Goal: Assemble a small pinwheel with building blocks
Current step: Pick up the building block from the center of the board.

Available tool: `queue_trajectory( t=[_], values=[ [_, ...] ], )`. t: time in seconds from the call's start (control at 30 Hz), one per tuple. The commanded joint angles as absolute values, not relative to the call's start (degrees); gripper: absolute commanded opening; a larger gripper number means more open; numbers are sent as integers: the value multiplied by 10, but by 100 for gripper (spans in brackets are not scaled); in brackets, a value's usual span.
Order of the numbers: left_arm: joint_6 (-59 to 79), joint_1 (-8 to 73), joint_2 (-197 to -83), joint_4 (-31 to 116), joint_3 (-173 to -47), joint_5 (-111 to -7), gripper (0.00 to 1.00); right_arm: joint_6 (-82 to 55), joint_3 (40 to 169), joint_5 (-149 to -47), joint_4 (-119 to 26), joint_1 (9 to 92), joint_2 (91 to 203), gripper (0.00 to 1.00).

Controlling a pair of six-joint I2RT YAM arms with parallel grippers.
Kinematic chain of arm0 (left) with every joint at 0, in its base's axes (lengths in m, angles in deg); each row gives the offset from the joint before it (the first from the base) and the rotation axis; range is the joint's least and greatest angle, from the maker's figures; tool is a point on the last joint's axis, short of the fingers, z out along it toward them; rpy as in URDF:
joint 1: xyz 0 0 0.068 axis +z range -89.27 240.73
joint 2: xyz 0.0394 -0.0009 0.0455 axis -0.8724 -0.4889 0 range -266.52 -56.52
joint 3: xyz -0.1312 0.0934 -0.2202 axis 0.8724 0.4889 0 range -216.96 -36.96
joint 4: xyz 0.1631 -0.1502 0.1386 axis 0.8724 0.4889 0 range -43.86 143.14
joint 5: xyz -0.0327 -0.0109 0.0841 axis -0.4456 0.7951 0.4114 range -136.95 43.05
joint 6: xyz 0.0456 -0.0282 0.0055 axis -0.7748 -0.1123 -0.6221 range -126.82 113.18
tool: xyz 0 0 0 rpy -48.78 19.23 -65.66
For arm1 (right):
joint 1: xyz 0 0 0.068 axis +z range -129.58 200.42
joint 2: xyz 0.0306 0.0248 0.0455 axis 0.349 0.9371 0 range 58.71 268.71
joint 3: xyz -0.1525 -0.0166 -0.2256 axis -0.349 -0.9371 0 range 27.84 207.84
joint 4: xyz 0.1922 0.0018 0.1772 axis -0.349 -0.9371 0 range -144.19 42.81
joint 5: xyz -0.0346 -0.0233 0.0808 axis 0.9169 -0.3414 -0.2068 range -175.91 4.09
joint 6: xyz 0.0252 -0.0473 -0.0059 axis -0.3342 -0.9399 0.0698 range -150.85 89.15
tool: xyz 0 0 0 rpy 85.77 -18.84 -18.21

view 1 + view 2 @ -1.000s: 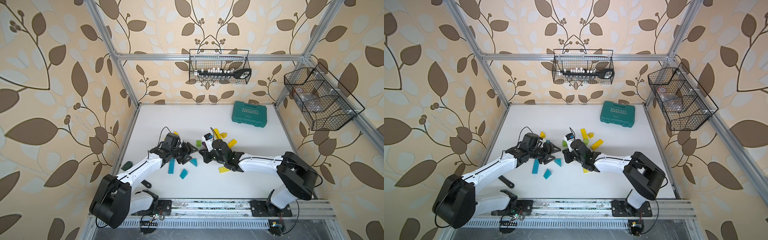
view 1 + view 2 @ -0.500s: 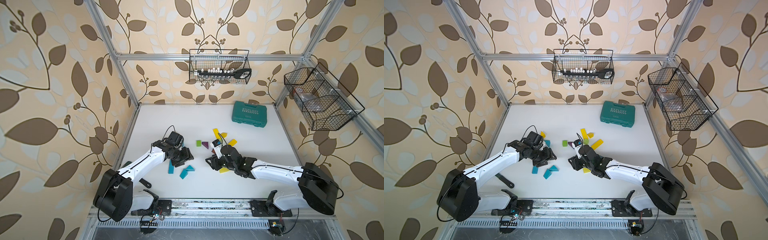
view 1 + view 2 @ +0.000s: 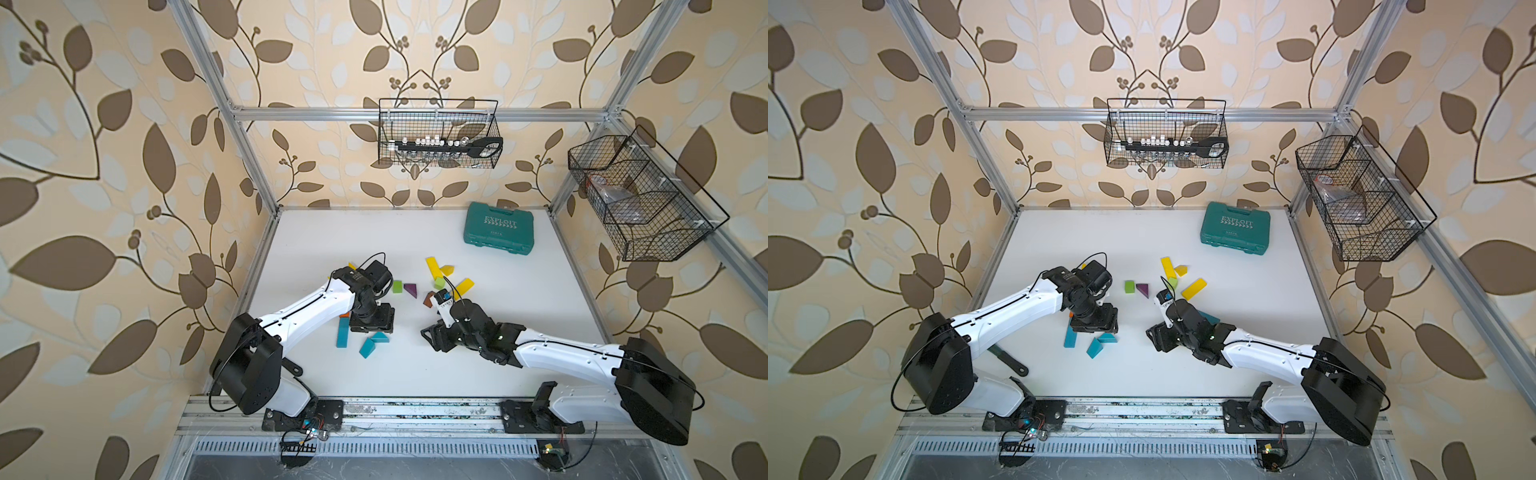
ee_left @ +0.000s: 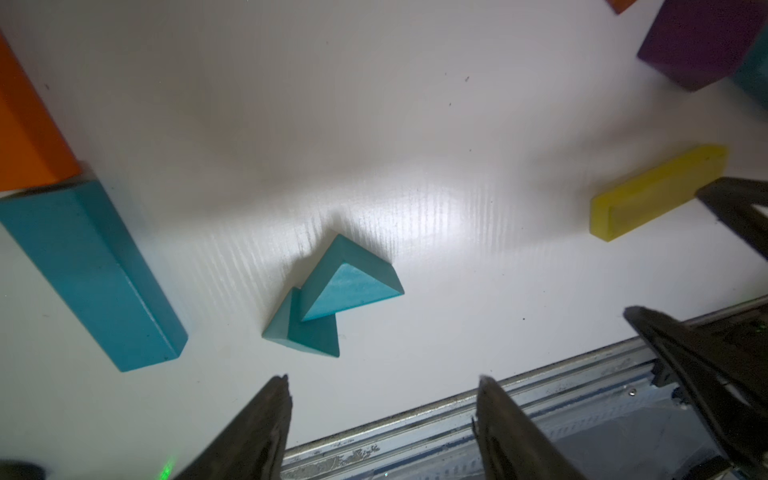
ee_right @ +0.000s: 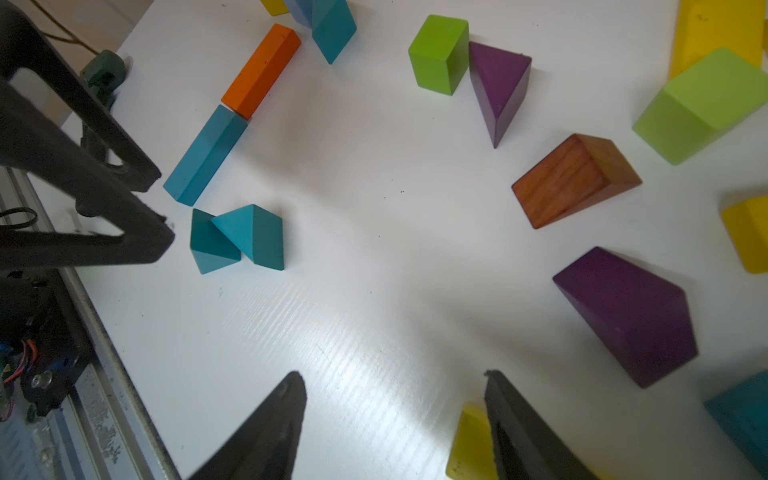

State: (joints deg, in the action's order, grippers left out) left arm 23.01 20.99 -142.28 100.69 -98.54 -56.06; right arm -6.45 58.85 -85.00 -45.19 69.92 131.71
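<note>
Two teal wedges (image 3: 374, 343) (image 4: 332, 291) (image 5: 237, 239) lie touching each other beside a teal bar (image 3: 342, 334) (image 4: 91, 270) that meets an orange bar (image 5: 262, 70) end to end. My left gripper (image 3: 371, 322) (image 4: 382, 378) hovers just above them, open and empty. My right gripper (image 3: 432, 336) (image 5: 392, 374) is open and empty, low over bare table, with a yellow block (image 5: 471, 444) beside one finger. Beyond it lie a green cube (image 5: 438, 54), two purple wedges (image 5: 498, 87) (image 5: 627, 316) and a brown wedge (image 5: 575, 180).
Yellow bars (image 3: 433, 267) (image 3: 464, 286) and another green cube (image 3: 439, 282) lie behind the right gripper. The teal EXPLOIT case (image 3: 498, 228) sits at the back right. Wire baskets (image 3: 438, 133) (image 3: 636, 199) hang on the walls. A black tool (image 3: 1009, 359) lies by the left arm's base.
The right gripper has opened from shut and drawn back toward the table's front. The left gripper has swung back over the teal blocks, and the two teal wedges now lie together.
</note>
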Motion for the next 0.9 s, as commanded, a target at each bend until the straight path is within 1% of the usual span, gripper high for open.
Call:
queue_trajectory(
  t=[0.0, 0.1, 0.3, 0.63, 0.87],
  values=[
    [167, 198, -1459, 1091, -1021, -528, 74, -61, 577, -830, -466, 698, 1299, 71],
    [153, 184, -1494, 1100, -1030, -516, 74, -61, 573, -825, -471, 695, 1285, 72],
    [148, 182, -1530, 1072, -1036, -506, 72, -64, 564, -823, -478, 680, 1264, 73],
    [138, 181, -1598, 1055, -1063, -481, 56, -64, 546, -840, -472, 647, 1253, 73],
    [134, 181, -1611, 1044, -1061, -488, 54, -66, 534, -848, -467, 631, 1249, 74]
  ],
)
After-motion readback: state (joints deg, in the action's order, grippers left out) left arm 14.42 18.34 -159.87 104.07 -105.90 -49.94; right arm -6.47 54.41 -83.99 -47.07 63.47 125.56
